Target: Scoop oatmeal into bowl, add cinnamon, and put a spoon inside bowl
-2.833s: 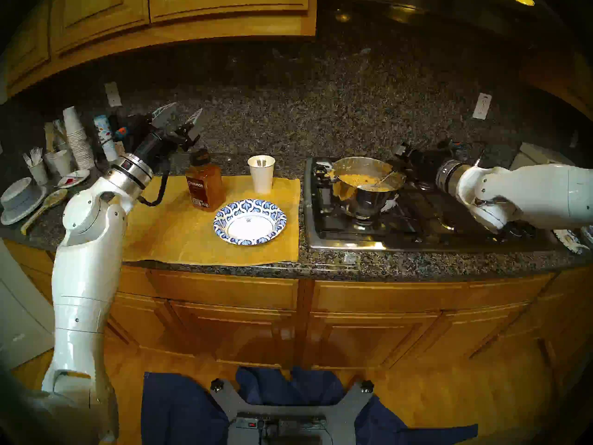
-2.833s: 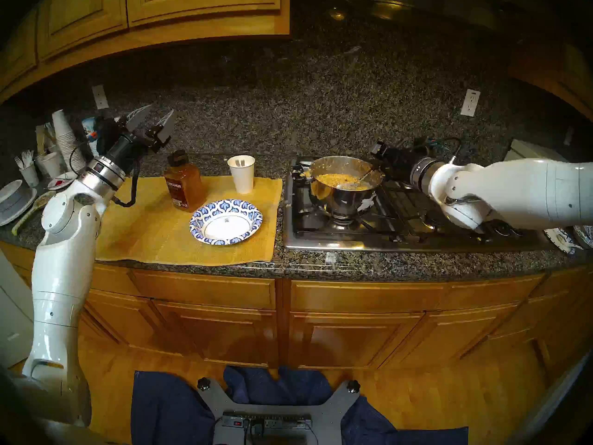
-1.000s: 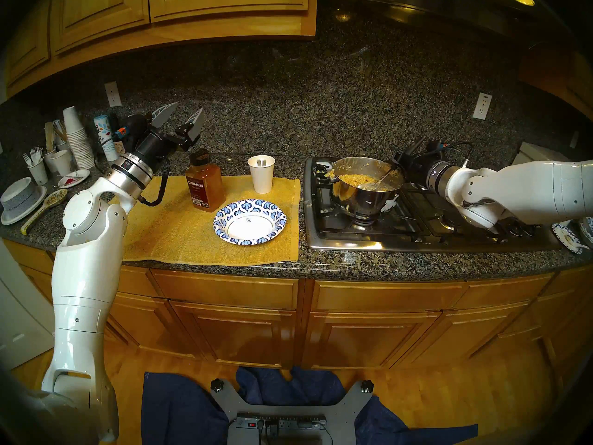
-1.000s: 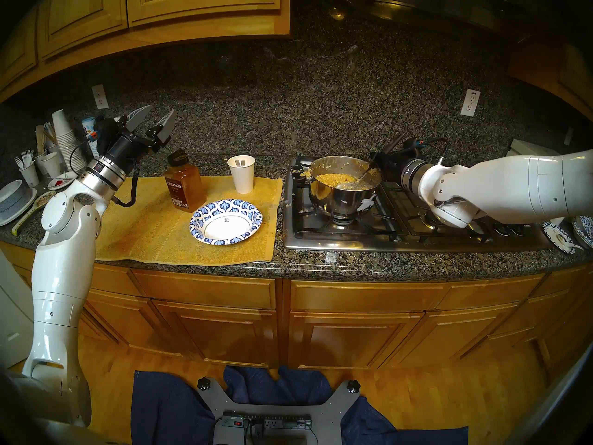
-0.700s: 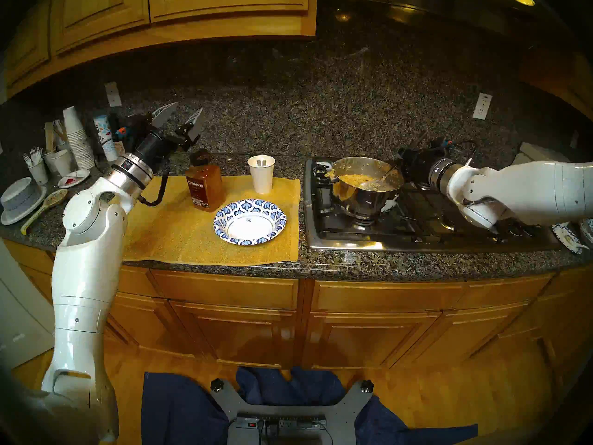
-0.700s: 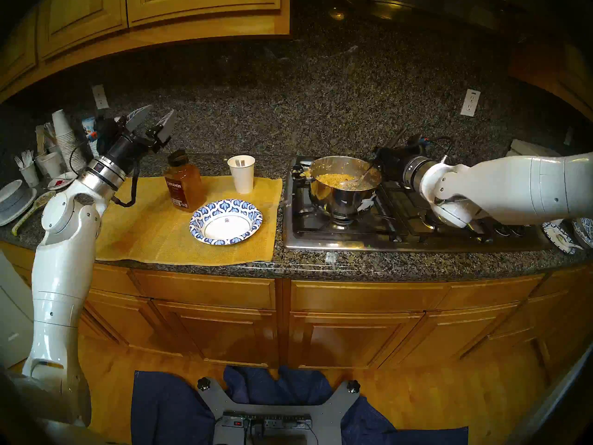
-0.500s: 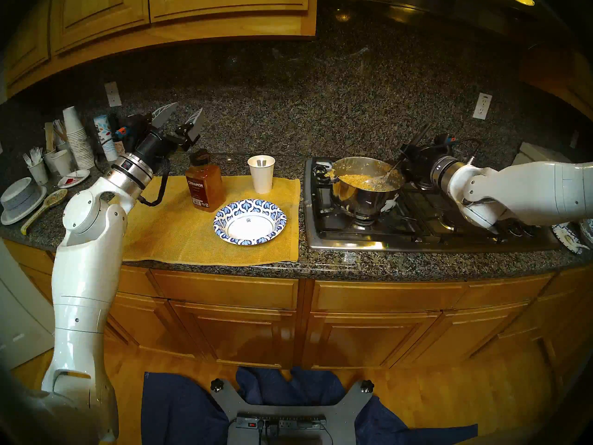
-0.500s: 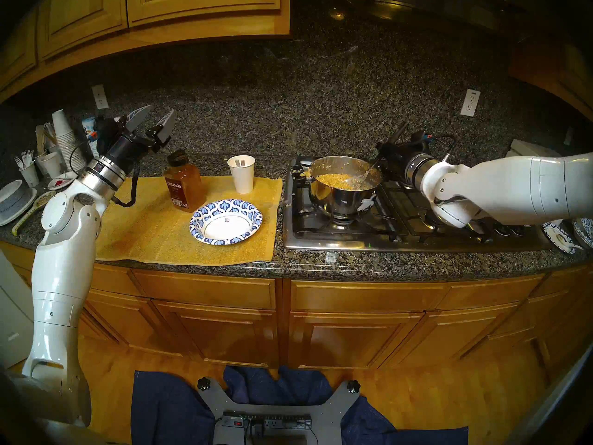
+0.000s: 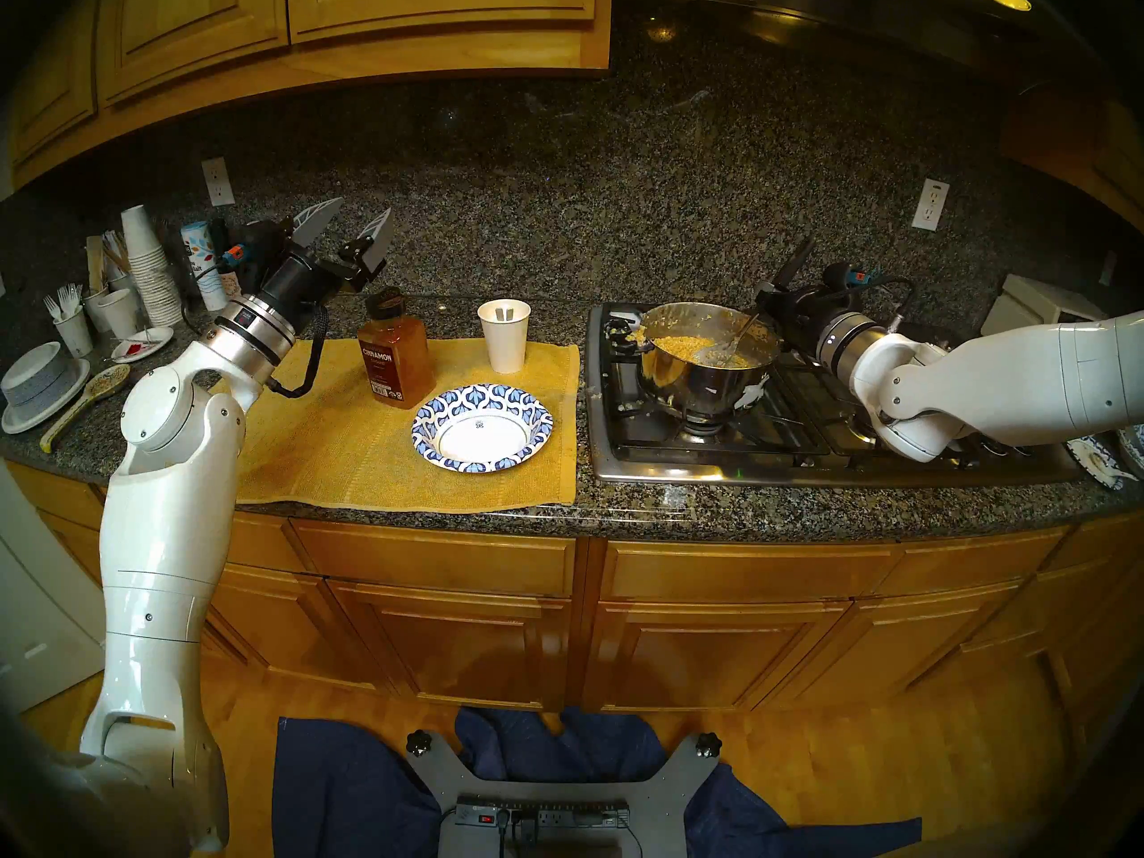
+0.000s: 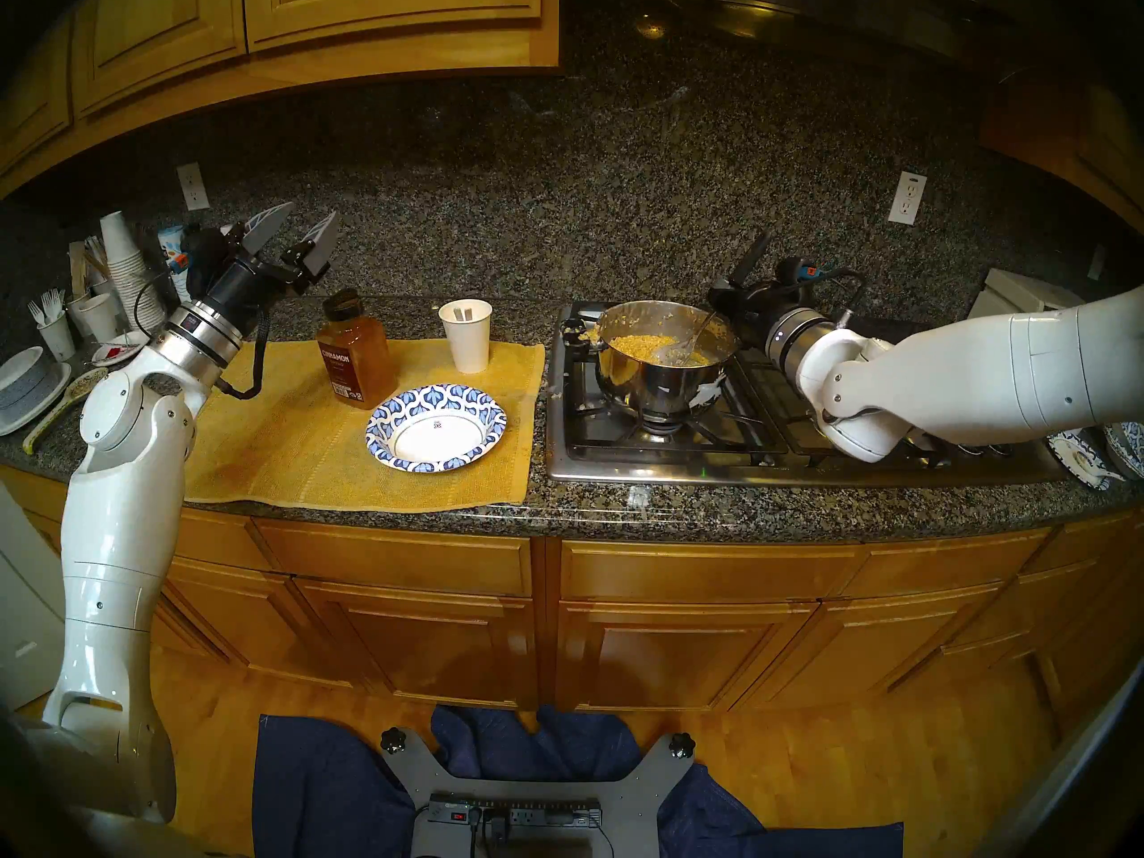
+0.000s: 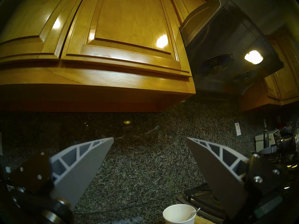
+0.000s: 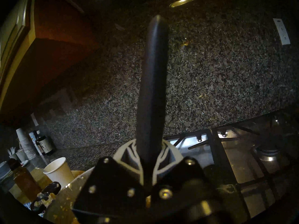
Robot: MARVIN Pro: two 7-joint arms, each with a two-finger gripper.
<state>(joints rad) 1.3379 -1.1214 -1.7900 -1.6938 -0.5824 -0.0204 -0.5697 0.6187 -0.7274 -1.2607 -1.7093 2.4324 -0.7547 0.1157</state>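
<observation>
Head views give me a speckled dark granite counter point(image 9: 619, 516) with a matching backsplash, honey-coloured wooden cabinets above and below, and a steel gas cooktop point(image 9: 805, 454) with black grates set into the stone on the right. A woven yellow cloth mat point(image 9: 322, 442) lies on the counter left of the cooktop.

On the mat sit the bowl point(image 9: 482, 428), a shallow paper one with a blue-and-white leaf rim and a bare white centre, the cinnamon point(image 9: 394, 355) in its clear squarish bottle with a dark cap just behind and left of it, and a white paper cup point(image 9: 505, 335) holding the spoon point(image 11: 192, 214), slim white plastic, leaning inside.

A shiny steel pot point(image 9: 706, 367) stands on the left burner with the oatmeal point(image 9: 684, 345), lumpy and yellowish, inside. My right gripper point(image 12: 149, 155) is clamped on the dark handle of the metal ladle point(image 9: 733, 343), whose bowl rests in the oatmeal; the handle end pokes up past the fingers.

My left gripper point(image 9: 343, 225) hangs above the mat's far left corner, tilted upward toward the backsplash, its grey ribbed fingers spread wide with nothing between them.

Stacked paper cups point(image 9: 148, 262) and grey-white bowls point(image 9: 40, 386) crowd the counter's far left.
</observation>
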